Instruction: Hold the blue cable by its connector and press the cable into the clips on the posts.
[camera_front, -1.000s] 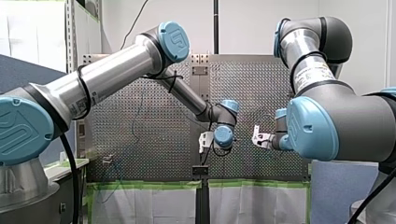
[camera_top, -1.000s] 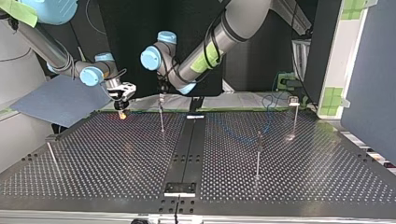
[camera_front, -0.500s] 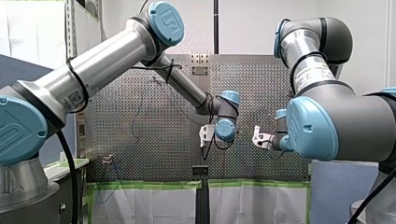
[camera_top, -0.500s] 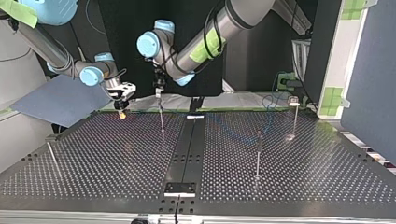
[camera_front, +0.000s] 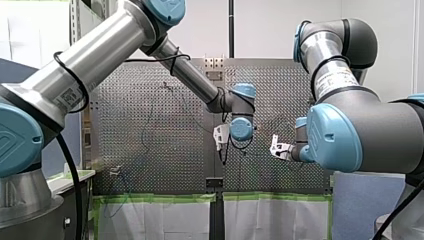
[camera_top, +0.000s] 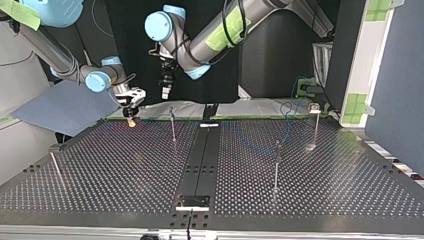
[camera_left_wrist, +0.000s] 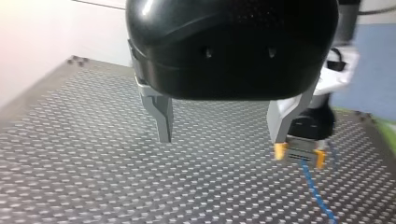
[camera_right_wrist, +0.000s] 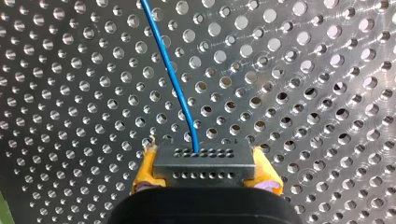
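In the right wrist view my right gripper, with yellow pads, is shut on the grey connector. The blue cable runs from it across the perforated upright panel. The top view shows this gripper low over the panel's far edge. My left gripper is open with nothing between its metal fingers. It hangs above a thin post. Past its finger I see the other gripper's yellow pads and the cable.
More thin posts stand on the panel: one at the top view's near left, one right of the middle, and one further back right. A black strip runs down the panel's middle.
My left gripper has risen off the post's top and drifted slightly toward the top view's left. My right arm has stayed still with the connector.
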